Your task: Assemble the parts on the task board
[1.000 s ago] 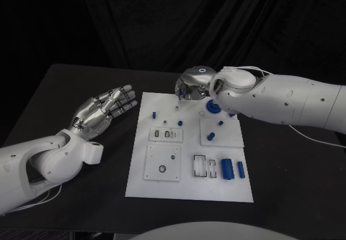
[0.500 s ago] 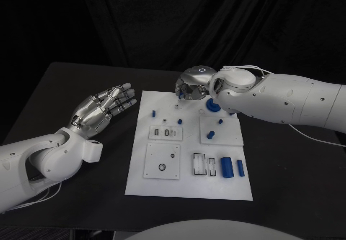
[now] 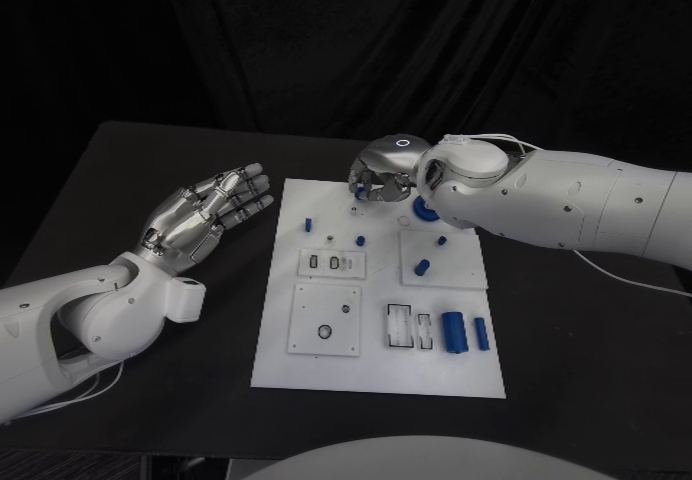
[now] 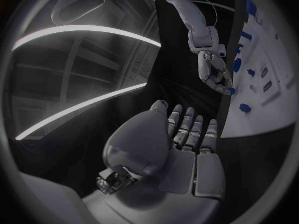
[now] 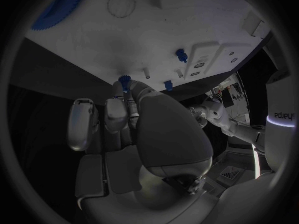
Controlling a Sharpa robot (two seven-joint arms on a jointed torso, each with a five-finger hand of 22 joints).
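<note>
The black surface (image 3: 173,170) carries the white rectangular task board (image 3: 378,370) at its middle. The right white arm (image 3: 577,205) reaches across the board's far end, and the left white arm (image 3: 87,315) lies over the surface beside the board. The left silver hand (image 3: 202,215) hangs just off the board's left edge, palm inward, fingers spread and grasping nothing. The right silver hand (image 3: 387,178) is over the board's far edge, its fingertips (image 5: 127,92) pinching a small blue peg (image 5: 124,79) there. A blue toothed gear wheel (image 3: 426,210) lies flat on the board, partly under the right arm. Two blue cylinders (image 3: 464,336) lie side by side near the board's near right corner. Small blue pegs (image 3: 421,268) stand on the board's far half.
</note>
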